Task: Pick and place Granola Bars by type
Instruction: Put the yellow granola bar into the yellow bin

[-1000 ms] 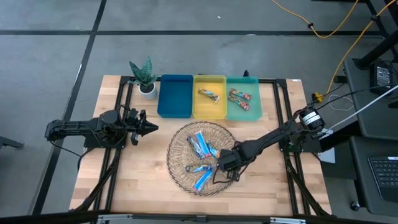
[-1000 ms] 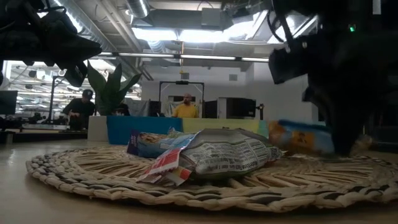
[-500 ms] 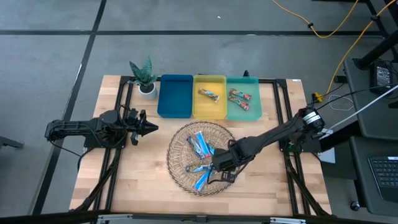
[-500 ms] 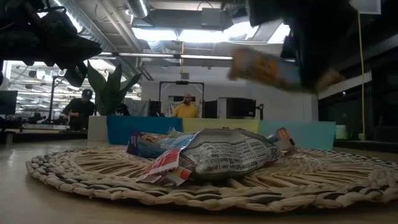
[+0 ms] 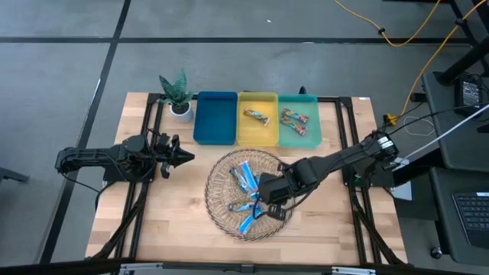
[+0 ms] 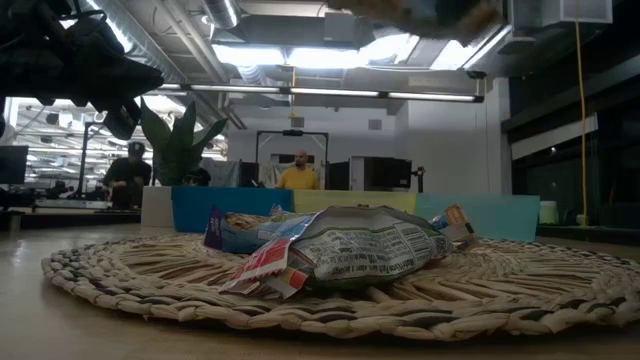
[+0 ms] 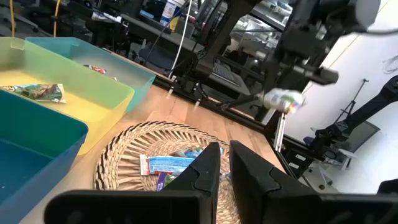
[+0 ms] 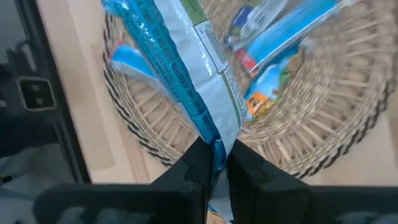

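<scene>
While the left hand [image 5: 182, 158] waits shut at the surface's left, the high view shows the right hand [image 5: 263, 191] above the woven basket [image 5: 221, 172]. From the right wrist, its fingers [image 8: 189, 163] pinch one end of a silvery-blue granola bar [image 8: 180, 74], which stretches lengthwise away from them over the basket.

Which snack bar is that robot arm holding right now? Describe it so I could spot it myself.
Find the round woven mat in the middle of the wooden table. Above its right half hangs the right gripper, shut on a blue and silver bar. Unlike the other bars lying flat on the mat, this one is pinched by one end and lifted clear.
</scene>
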### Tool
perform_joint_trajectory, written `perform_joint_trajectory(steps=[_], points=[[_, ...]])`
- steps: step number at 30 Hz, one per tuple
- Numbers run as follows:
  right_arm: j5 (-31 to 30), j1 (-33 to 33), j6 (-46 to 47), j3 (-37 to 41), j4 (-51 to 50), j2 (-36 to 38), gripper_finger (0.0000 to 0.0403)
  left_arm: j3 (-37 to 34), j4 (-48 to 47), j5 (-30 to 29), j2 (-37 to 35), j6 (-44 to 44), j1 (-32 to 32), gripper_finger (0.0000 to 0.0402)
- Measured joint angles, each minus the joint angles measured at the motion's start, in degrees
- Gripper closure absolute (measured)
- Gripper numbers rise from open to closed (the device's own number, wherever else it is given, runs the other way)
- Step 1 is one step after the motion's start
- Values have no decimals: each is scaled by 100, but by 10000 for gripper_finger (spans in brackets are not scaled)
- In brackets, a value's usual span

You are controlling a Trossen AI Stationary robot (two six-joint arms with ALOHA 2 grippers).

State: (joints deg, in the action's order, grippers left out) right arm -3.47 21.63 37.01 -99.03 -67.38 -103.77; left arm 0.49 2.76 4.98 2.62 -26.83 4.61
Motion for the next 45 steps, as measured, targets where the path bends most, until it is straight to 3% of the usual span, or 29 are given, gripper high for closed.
perform_joint_trajectory(steps=[14,25,35,45], points=[[-431,-642,-503,-1606,-662,0,362,2,0,0,0,0,-1,370],[-445,-1571,-1529,-2655,-881,4,361,0,-2,1,1,0,-1,370],[260,-2797,-2852,-2876,-978,4,361,1,0,0,0,0,1,370],[515,-4147,-4249,-2821,-1011,4,361,2,-2,1,1,0,-1,370]])
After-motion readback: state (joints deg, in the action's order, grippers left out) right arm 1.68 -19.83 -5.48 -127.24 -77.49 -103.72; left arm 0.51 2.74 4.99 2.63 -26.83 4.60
